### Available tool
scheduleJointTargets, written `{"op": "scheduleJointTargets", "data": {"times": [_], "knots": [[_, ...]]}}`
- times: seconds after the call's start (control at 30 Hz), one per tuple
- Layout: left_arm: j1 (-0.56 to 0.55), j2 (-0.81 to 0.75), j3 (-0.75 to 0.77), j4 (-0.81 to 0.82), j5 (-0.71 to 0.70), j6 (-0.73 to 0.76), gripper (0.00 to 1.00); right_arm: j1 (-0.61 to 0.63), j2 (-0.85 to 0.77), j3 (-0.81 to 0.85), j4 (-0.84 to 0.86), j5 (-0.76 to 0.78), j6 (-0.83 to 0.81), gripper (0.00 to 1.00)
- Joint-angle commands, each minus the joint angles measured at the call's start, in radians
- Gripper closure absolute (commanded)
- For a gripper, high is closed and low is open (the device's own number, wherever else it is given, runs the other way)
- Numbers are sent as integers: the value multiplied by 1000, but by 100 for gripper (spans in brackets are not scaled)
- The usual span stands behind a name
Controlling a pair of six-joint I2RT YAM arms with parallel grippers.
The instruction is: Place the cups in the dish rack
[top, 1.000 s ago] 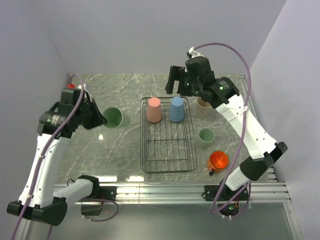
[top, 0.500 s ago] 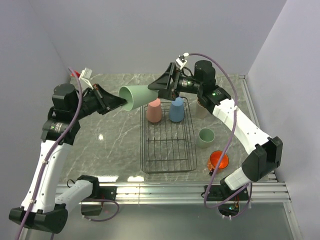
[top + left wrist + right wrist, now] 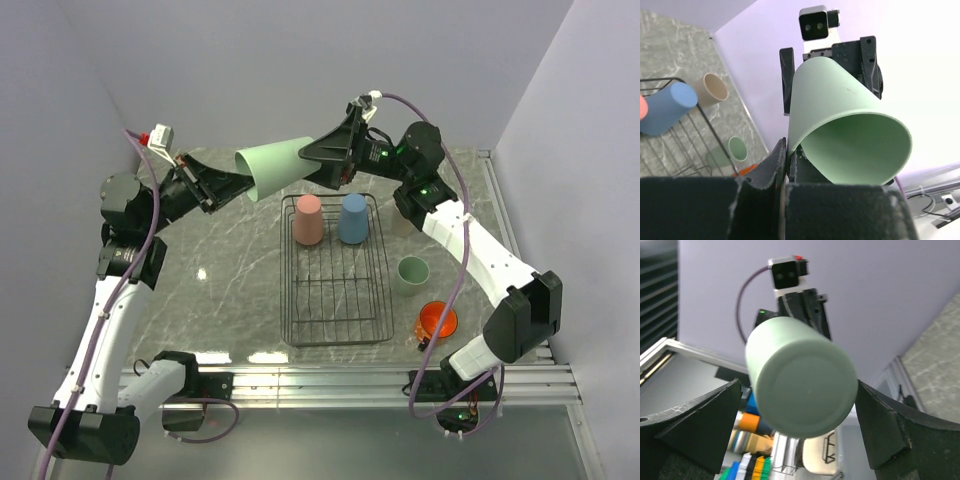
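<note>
Left jaws pinch the green cup (image 3: pixel 283 167) by its rim, mid-air; right jaws spread wide, flanking its base. Release early and it could fall toward the rack (image 3: pixel 285 282).

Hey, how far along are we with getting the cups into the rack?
Done: pink cup and blue cup sit upside down in the rack. In hand: the left pincer grips the tall green cup by its rim in mid-air, base between the fingers of the open right pincer. Left: that cup, plus the beige cup, short green cup and orange mug on the table.
</note>
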Motion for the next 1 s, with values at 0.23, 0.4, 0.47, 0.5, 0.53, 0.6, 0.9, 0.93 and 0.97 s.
{"op": "scheduleJointTargets", "data": {"times": [0.23,0.4,0.47,0.5,0.53,0.6,0.9,0.93,0.97], "knots": [[10,-14,-42,127,43,-58,100,6,45,0,302,-4,216,11],[10,-9,-48,121,55,-53,100,6,70,26,311,2,232,25],[10,-9,-50,115,53,-49,100,8,76,33,302,1,227,41],[10,-11,-48,112,55,-45,100,8,76,35,300,-1,227,47],[10,-11,-50,107,58,-41,100,6,78,33,300,1,227,53],[10,-3,-53,106,69,-36,100,8,78,32,293,-1,225,72],[12,34,139,-562,-179,378,26,-23,-17,188,-480,123,-312,100],[12,34,159,-604,-228,442,20,-24,-24,237,-573,152,-431,100],[12,18,160,-645,-305,461,1,-24,-24,268,-673,256,-496,100]]}}
